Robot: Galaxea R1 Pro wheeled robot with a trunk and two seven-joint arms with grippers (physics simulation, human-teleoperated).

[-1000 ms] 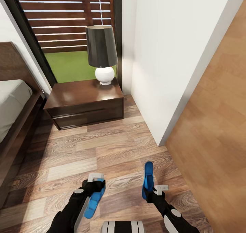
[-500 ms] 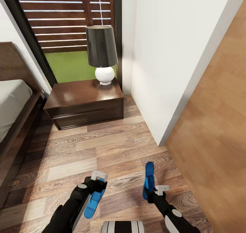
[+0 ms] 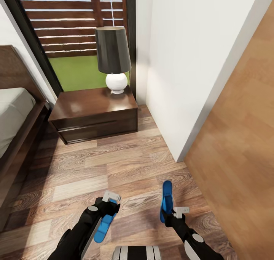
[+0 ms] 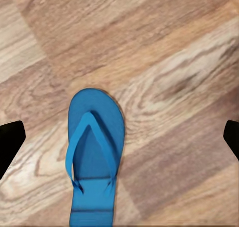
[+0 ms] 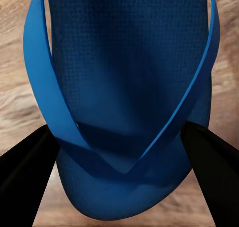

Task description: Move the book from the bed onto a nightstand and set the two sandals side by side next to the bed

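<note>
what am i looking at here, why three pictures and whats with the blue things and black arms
This is a simulated two-armed robot in a bedroom. The big picture comes from a camera on its head, looking down over both black arms. The other two come from small cameras near each gripper, looking along its fingers.

The blue things are two sandals. The right gripper is closed on one sandal, holding it off the wooden floor. The left gripper is open, its black fingers wide apart, above the other sandal, which lies flat on the floor.

Further back stand a dark nightstand with a lamp, and the bed beside it.
</note>
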